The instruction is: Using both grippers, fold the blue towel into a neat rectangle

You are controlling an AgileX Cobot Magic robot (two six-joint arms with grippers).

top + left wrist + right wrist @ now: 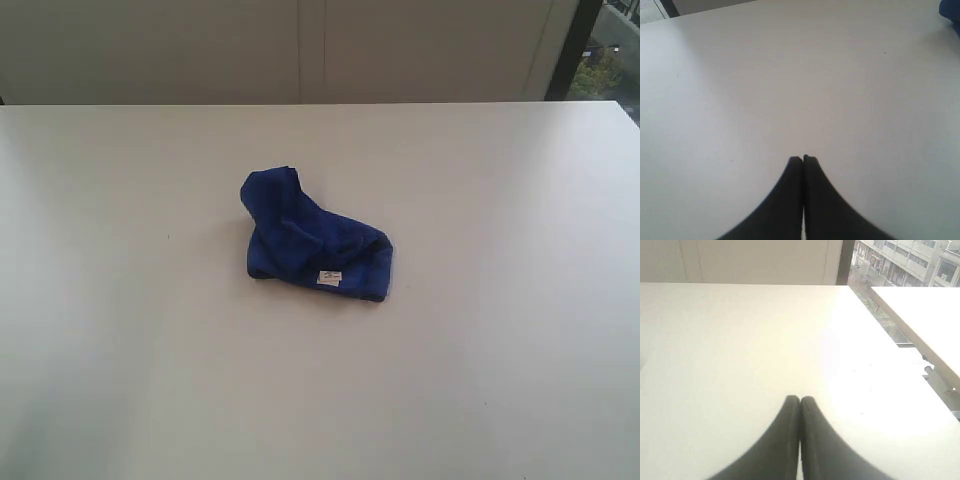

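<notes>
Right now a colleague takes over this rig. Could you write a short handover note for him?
Left gripper: shut, empty, over bare table.
Right gripper: shut, empty, also over bare table.
Blue towel: crumpled heap near the table's middle, white label showing on the side nearest the exterior camera. Neither gripper touches it.
Done: nothing folded yet.
Left: spread the towel flat, then fold it into a neat rectangle with both grippers.

white label (329, 278) on blue towel (305, 235), print illegible
</notes>
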